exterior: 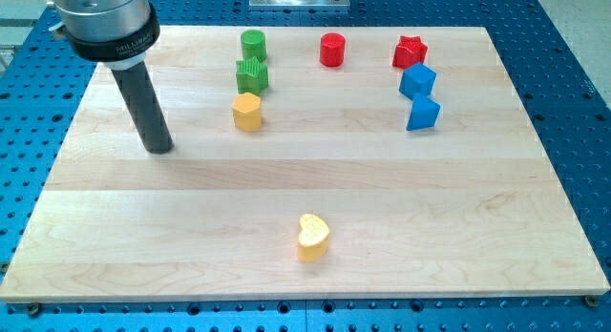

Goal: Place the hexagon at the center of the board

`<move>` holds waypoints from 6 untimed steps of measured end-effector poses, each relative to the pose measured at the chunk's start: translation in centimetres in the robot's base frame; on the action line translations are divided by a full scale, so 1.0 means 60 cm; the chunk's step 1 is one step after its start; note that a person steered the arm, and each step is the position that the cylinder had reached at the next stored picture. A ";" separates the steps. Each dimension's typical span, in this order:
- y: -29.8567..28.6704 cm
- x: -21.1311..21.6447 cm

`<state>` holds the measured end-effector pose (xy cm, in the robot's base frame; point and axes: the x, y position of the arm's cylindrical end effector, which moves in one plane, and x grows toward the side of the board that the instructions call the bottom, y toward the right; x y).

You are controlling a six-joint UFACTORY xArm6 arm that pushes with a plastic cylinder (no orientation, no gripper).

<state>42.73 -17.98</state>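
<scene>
The yellow hexagon block (247,112) lies in the upper left-middle of the wooden board (115,237). My tip (158,148) rests on the board to the view's left of the hexagon, about a hand's width away and slightly lower, not touching it. A green star block (252,77) sits just above the hexagon, close to it, and a green cylinder (253,44) is above that.
A yellow heart block (312,238) lies near the bottom middle. A red cylinder (331,50) and a red star (410,52) are near the top edge. Two blue blocks (417,81) (422,114) stand at the upper right.
</scene>
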 end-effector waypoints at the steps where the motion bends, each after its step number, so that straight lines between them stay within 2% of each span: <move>1: 0.001 -0.078; 2: 0.045 -0.104; 5: 0.273 -0.070; 6: 0.280 -0.101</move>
